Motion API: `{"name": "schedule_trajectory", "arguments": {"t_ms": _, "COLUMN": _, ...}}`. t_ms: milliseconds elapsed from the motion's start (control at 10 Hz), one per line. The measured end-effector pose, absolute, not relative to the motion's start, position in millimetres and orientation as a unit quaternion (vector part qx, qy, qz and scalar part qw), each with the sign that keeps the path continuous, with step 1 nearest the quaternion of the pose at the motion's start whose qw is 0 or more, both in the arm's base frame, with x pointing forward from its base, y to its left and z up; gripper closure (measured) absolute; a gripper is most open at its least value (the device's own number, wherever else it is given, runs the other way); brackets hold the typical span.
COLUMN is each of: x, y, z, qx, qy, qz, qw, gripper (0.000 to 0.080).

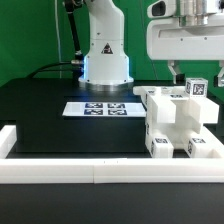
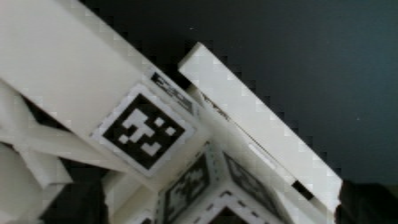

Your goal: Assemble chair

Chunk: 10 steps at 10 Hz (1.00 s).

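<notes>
**Item 1, nearest.** Border rail point(image 1: 60, 172): long, low, white, running along the front edge of the black surface point(image 1: 50, 120).

**Item 2.** Chair point(image 1: 170, 125): partly built, a blocky white stack of pieces. It stands at the exterior view's right, just behind the rail. Tagged faces show low on its front. A tagged post point(image 1: 196, 88) sits on top. The wrist view shows close white slabs and a square tag point(image 2: 146, 128), with dark surface beyond.

**Item 3.** Tool point(image 1: 197, 74): directly above the tagged post. It is open, with its jaws spread wide and the tagged post seen between them. It is not touching the post.

**Item 4.** Marker board point(image 1: 100, 108): flat at mid-surface, close to the chair.

**Item 5, farthest.** Arm base point(image 1: 105, 55): behind the marker board.

**Step, as judged.** Gripping the tagged post on the stack looks about to begin.

**Next move, as judged.** Closing the jaws on the post without nudging the stack. After that, a check that the piece is held.
</notes>
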State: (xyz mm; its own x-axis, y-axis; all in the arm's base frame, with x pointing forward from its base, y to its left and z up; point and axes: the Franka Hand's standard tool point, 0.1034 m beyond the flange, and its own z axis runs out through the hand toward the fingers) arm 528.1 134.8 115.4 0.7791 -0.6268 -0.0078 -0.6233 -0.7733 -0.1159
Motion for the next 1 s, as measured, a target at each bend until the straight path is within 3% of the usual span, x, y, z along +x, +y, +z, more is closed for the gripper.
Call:
{"name": "schedule_trajectory", "arguments": {"t_ms": 600, "x": 528.3, "y": 133.4, "z": 115.0, "qx": -0.982, "qy": 0.181, "qz": -0.024, "qw": 0.051, "gripper": 0.015}}
{"name": "schedule_trajectory", "arguments": {"t_ms": 700, "x": 528.2, "y": 133.4, "z": 114.9, "qx": -0.982, "qy": 0.181, "qz": -0.024, "qw": 0.051, "gripper": 0.0267}}
{"name": "schedule_trajectory", "arguments": {"t_ms": 800, "x": 528.2, "y": 133.3, "z": 114.9, "qx": -0.982, "qy": 0.181, "qz": -0.024, "qw": 0.051, "gripper": 0.0267}}
{"name": "schedule_trajectory", "arguments": {"t_ms": 900, "x": 528.1, "y": 133.2, "z": 114.8, "qx": -0.982, "qy": 0.182, "qz": -0.024, "qw": 0.051, "gripper": 0.0469}}
{"name": "schedule_trajectory", "arguments": {"t_ms": 1000, "x": 528.3, "y": 133.3, "z": 115.0, "qx": -0.982, "qy": 0.182, "qz": -0.024, "qw": 0.051, "gripper": 0.0469}}
